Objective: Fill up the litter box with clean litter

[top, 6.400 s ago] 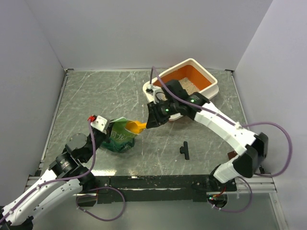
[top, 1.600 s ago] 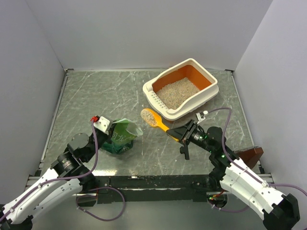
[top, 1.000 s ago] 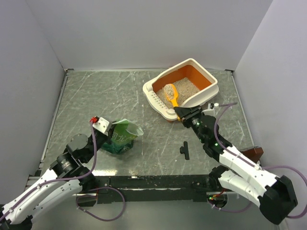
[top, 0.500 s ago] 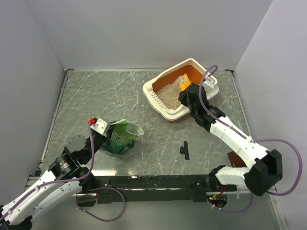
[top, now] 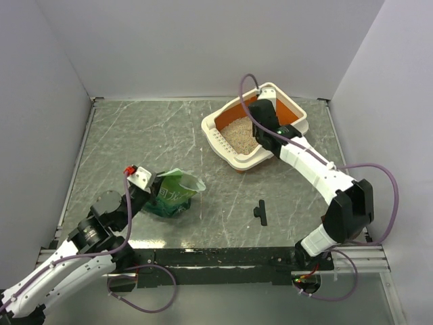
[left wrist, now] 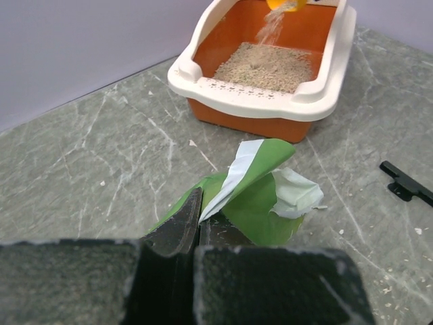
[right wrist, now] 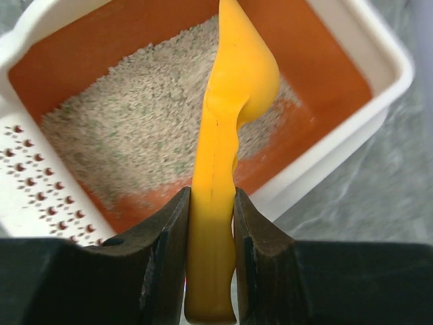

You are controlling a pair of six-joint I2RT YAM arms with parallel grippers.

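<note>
The litter box point(top: 221, 139), cream with an orange inside, stands at the back right of the table. Clean litter point(top: 238, 134) lies heaped at its slotted end. My right gripper point(top: 260, 120) hangs over the box, shut on the handle of a yellow-orange scoop point(right wrist: 226, 122). The scoop is tipped on its side above the litter point(right wrist: 128, 128) inside the box point(right wrist: 352, 40). In the left wrist view, grains fall from the scoop point(left wrist: 284, 4) onto the litter point(left wrist: 260, 68) in the box point(left wrist: 250, 91). My left gripper point(left wrist: 197, 203) is shut on the edge of the green bag point(left wrist: 260, 203).
The green bag point(top: 172, 193) stands open at the front left, with my left gripper point(top: 151, 188) beside it. A small black part point(top: 260, 212) lies on the marbled table in front of the box and shows in the left wrist view as a black part point(left wrist: 406, 184). White walls close in three sides.
My right arm has swung the scoop from the box's near rim further in over the box and rolled it, so litter pours out. The left arm and bag have stayed put.
</note>
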